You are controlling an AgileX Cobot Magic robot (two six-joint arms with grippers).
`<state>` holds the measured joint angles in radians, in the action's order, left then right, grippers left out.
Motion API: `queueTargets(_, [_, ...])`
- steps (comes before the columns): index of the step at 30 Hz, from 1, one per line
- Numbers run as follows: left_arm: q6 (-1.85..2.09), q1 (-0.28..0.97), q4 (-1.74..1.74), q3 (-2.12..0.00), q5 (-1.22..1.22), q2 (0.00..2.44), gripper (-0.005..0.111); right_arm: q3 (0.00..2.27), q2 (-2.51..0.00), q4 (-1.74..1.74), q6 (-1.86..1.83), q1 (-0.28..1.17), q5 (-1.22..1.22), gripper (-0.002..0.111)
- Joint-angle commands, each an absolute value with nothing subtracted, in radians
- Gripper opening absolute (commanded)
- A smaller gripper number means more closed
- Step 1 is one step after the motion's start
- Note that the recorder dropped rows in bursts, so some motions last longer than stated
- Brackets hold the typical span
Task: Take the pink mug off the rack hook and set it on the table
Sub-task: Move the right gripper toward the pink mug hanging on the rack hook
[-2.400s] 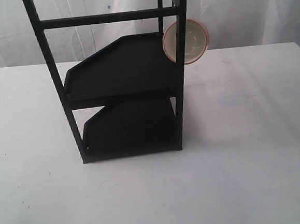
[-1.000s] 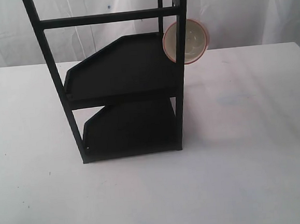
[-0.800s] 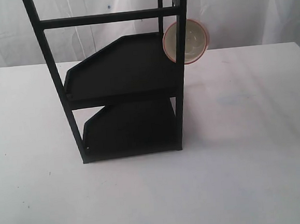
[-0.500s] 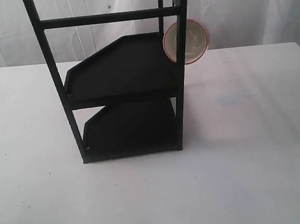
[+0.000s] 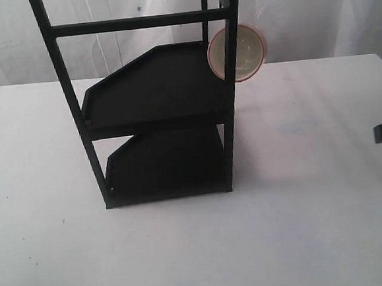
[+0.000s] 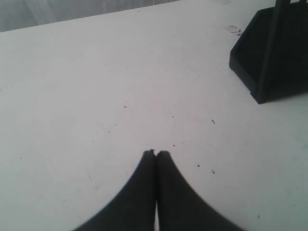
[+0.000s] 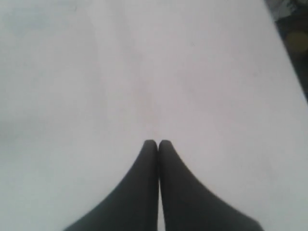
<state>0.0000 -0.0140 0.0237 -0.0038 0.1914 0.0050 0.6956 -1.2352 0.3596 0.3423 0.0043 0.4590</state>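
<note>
The pink mug hangs high on the rack, beside its right front post, clear of the tabletop. Only the exterior view shows it. The left claw, fingers pressed together, faces bare tabletop, left of the rack's foot. The right claw, also closed, faces only tabletop.

pink mug: glossy glazed ceramic
rack: matt black metal
bench: smooth matt white, faintly speckled
backdrop: creased white cloth
</note>
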Motion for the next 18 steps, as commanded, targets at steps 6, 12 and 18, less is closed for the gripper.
queueTargets(6, [0.0, -0.016, 0.018, 0.0, 0.187, 0.0, 0.0, 0.794, -1.27, 0.115, 0.02, 0.212, 0.56, 0.0])
queueTargets(12, [0.0, -0.016, 0.018, 0.0, 0.187, 0.0, 0.0, 0.864, -1.232, -0.029, -0.005, 0.261, 0.539, 0.0])
queueTargets(18, [0.0, -0.016, 0.018, 0.0, 0.187, 0.0, 0.0, 0.96, -1.2, -0.095, -0.124, 0.261, 0.563, 0.019])
